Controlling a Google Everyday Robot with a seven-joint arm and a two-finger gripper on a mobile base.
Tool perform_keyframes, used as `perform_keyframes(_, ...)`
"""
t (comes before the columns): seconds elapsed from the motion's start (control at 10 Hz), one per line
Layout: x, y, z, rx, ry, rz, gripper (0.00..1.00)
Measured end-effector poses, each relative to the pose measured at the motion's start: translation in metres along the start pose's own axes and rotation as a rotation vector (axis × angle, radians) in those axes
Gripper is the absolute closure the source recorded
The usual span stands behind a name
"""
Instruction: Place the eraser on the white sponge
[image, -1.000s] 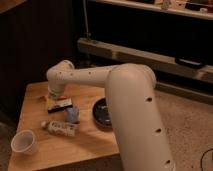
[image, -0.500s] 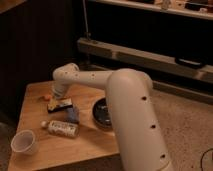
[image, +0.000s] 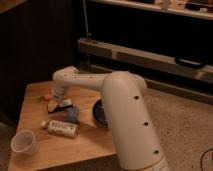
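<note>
The eraser (image: 63, 103), a flat black bar with a white patch at its right end, lies on the wooden table (image: 35, 95). The white sponge (image: 73, 114), a pale bluish block, sits just right of and in front of the eraser. My gripper (image: 57, 97) hangs from the white arm (image: 120, 100) and is down at the eraser's left end, touching or just above it; the contact is hidden by the wrist. The sponge is a short way to the gripper's front right.
A white labelled bottle (image: 61, 128) lies on its side in front of the sponge. A white cup (image: 24, 142) stands at the front left corner. A dark bowl (image: 100, 111) sits to the right, partly behind the arm. A thin orange stick (image: 47, 97) lies left of the gripper.
The wrist has shifted slightly right and lower over the eraser. The eraser, sponge, bottle and cup have not moved.
</note>
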Motion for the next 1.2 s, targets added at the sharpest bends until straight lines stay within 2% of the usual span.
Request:
perform_keyframes(0.4,0.011,-0.004,0.010,0.015,0.019,0.014,0.35)
perform_keyframes(0.8,0.018,-0.005,0.019,0.009,0.046,0.019,0.37)
perform_keyframes(0.9,0.020,-0.004,0.021,0.003,0.056,0.021,0.50)
perform_keyframes(1.1,0.022,-0.002,0.020,-0.001,0.063,0.020,0.68)
perform_keyframes(1.2,0.024,-0.002,0.015,0.003,0.055,0.028,0.80)
